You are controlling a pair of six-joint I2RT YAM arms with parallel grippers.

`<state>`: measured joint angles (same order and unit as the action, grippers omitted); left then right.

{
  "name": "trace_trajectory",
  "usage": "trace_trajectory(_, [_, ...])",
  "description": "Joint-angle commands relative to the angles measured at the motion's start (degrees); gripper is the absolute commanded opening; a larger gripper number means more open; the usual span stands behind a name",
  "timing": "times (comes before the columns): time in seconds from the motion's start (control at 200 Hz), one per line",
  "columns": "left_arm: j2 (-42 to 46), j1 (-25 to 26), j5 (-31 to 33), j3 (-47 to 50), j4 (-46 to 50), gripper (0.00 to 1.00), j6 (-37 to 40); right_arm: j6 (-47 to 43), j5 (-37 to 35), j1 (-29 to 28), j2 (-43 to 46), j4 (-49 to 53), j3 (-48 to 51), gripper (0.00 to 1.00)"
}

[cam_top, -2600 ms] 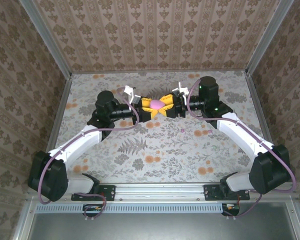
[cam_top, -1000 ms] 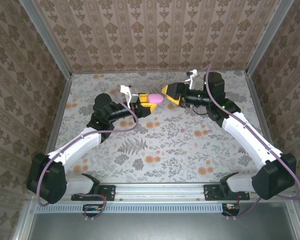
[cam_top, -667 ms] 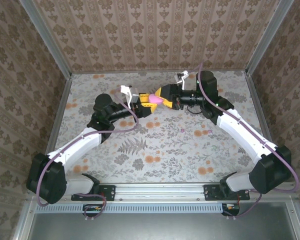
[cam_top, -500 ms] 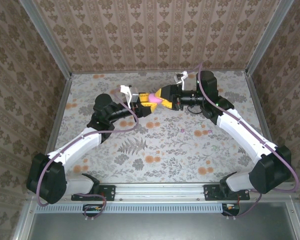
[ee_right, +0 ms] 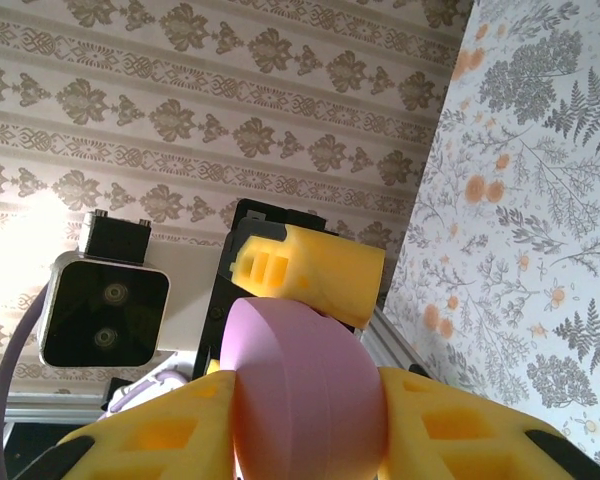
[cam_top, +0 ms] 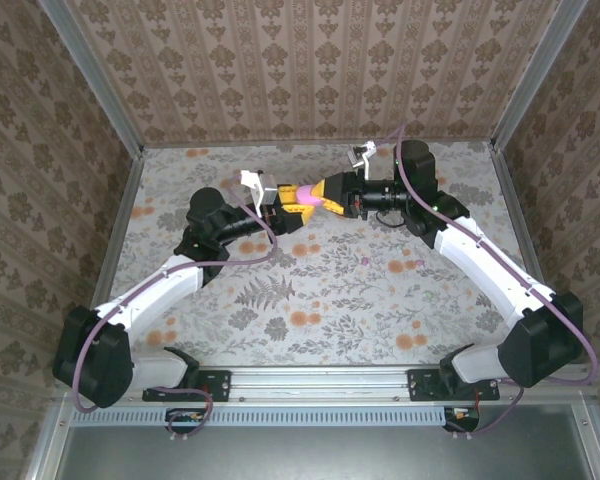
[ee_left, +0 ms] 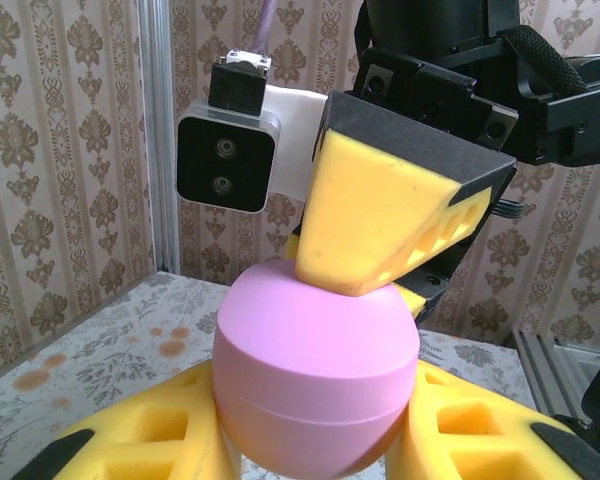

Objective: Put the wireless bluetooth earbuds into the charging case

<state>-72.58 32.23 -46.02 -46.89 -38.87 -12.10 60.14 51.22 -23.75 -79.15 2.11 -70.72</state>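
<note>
Desk (cam_top: 280, 300) is covered w/ a pale sheet printed in grey ferns, leaves and orange flowers. Walls (cam_top: 310, 70) on three sides carry tan-brown damask wallpaper in vertical bands. Aluminium posts (cam_top: 93, 75) run up the back corners. A metal rail (cam_top: 320, 378) crosses the near edge, w/ both arm bases on it. In the R wrist view there is a bright light patch on the wallpaper, left of the case.

Case (cam_top: 307, 198) is pink, oval and closed, w/ a seam line round its middle in the L wrist view. It is held up off the desk, over the rear-centre part.

L gripper (cam_top: 292, 204) comes in from the case's left. Its yellow fingers (ee_left: 120, 425) press on both sides of the case, so it is clamped on it.

R gripper (cam_top: 328, 189) comes in from the case's right, turned crosswise to the L one. Its yellow fingers (ee_right: 405, 395) flank the case and touch it in the R wrist view, so it grips the case too. In the L wrist view one R finger sits on top of the case.

Wrist cam (ee_left: 225, 158), a white box w/ a black face and two lenses, sits up and left of the case in the L wrist view.

Earbud (cam_top: 365, 261) is a tiny pinkish-purple speck lying on the desk. It is nearer the rail than the case and off to the case's right, well apart from it and from both grippers.

Purple cables (cam_top: 250, 235) loop along both arms.
</note>
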Motion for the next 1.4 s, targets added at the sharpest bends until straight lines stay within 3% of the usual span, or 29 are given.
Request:
trace_trajectory(0.0, [0.2,0.4,-0.5,-0.6,-0.9,0.34,0.9,-2.8,-1.2,-0.2,-0.2,2.6,-1.8,0.35])
trace_trajectory(0.255, [0.0,0.6,-0.4,-1.0,-0.4,0.36,0.9,-6.6,-2.4,-1.1,-0.2,7.5,-3.8,0.34])
trace_trajectory(0.71, [0.3,0.6,0.5,-0.5,-1.7,0.41,0.3,2.5,-2.3,-0.5,0.1,-5.3,1.7,0.28])
trace_trajectory(1.395, [0.2,0.7,1.3,-0.2,-2.9,0.45,0.0,5.9,-2.5,-0.4,0.4,-9.1,3.4,0.27])
